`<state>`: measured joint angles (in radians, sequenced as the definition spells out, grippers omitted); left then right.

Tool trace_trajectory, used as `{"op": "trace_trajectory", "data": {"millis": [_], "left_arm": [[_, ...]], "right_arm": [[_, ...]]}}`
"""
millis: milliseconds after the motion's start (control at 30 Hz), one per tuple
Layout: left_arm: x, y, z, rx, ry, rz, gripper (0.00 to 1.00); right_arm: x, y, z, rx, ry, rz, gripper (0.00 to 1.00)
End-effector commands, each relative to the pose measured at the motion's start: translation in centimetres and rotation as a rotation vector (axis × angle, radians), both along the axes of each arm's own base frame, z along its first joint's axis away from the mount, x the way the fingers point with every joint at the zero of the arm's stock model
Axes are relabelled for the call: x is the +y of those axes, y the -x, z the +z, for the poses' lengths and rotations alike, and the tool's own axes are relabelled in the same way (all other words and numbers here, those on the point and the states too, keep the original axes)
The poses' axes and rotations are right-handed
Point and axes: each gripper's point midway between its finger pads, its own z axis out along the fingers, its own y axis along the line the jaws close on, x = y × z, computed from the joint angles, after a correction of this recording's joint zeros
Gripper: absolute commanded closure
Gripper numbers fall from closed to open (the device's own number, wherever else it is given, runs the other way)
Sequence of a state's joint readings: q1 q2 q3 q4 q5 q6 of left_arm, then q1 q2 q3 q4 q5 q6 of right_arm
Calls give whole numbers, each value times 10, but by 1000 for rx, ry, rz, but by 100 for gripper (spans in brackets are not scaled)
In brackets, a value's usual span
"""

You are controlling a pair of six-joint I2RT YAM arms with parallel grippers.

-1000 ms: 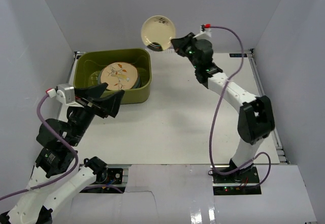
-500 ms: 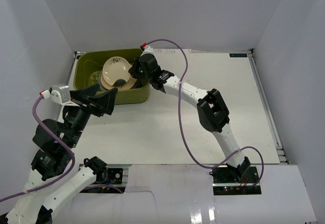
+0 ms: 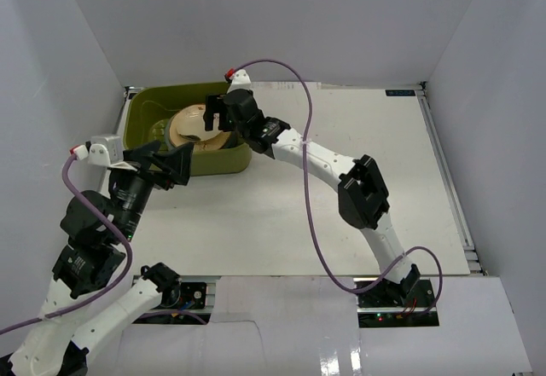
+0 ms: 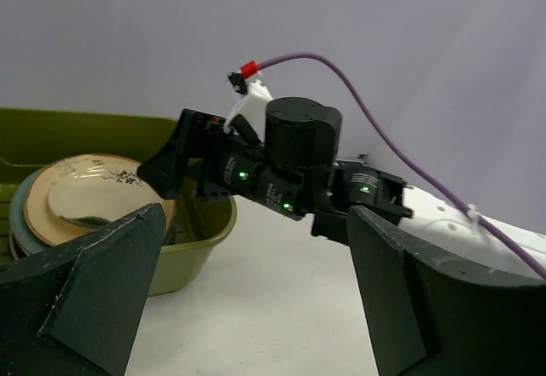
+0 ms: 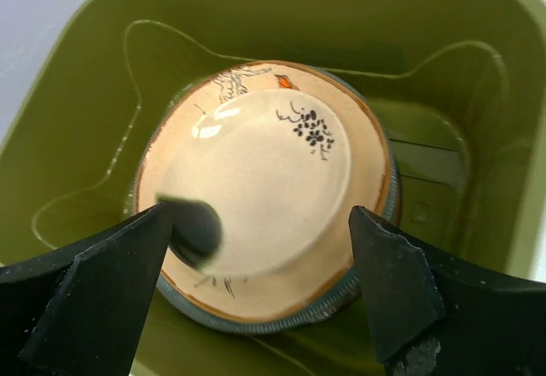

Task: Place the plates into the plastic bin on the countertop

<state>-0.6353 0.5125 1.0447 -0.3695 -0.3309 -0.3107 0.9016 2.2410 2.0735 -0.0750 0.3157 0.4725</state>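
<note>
Small cream plate (image 5: pixel 256 163) lies on the stack (image 5: pixel 343 297) beneath right gripper (image 5: pixel 262 212).

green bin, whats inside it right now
Inside the bin: a small cream plate on top, a tan floral plate under it, a grey-blue rim below. Anything lower is covered.

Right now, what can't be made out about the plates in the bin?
- Right wrist: cream plate covers the stack; only rims below show, so count unknown.
- Top external: right gripper hides part of the stack.
- Left wrist: plastic bin wall hides the lower plates.
</note>
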Motion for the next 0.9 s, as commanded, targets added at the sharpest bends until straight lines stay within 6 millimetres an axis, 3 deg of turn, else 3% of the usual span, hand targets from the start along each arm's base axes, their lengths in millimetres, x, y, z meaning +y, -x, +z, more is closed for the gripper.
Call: {"op": "trace_trajectory", "data": {"millis": [0,33,67,100,133,167,200,333,533,567,600,633,667,700,767,800,867], "left_arm": [[21,1,11,-15,-12,96,2],[23,1,12,-16,-15,103,2],[24,1,14,-19,-14,109,2],[25,1,15,-20,-17,115,2],[26,-1,14,-17,-28,124,2],[26,-2,16,-18,-33,128,2],[26,-2,17,-18,-34,130,2],[18,0,16,-21,-45,84,2],[0,1,2,11,-60,-7,2],[-6,2,0,14,-63,-33,2],[-10,0,-7,29,-65,-47,2],[-14,-2,-11,37,-67,-57,2],[-19,-5,-16,57,-65,-71,2],[-23,-8,-20,67,-64,-77,2],[-30,-16,-31,95,-73,-86,2],[-40,-24,-40,115,-81,-99,2],[-48,-33,-47,136,-86,-106,2]], "right_arm": [[-42,1,62,-135,52,-95,10],[-47,2,75,-149,40,-111,10],[-58,2,66,-150,85,-133,10],[-68,7,77,-163,88,-143,10],[-77,10,67,-158,132,-152,10],[-88,16,81,-171,125,-163,10],[-96,20,81,-171,135,-170,10],[-135,53,93,-211,89,-169,10],[-230,119,112,-307,52,-199,10],[-255,136,135,-352,-6,-220,10],[-266,144,113,-340,27,-216,10],[-278,153,113,-350,23,-219,10],[-299,169,129,-389,-28,-230,10],[-309,173,108,-379,5,-240,10],[-339,189,115,-415,-50,-291,10],[-347,191,98,-407,-31,-308,10],[-366,201,101,-432,-76,-344,10]]}}
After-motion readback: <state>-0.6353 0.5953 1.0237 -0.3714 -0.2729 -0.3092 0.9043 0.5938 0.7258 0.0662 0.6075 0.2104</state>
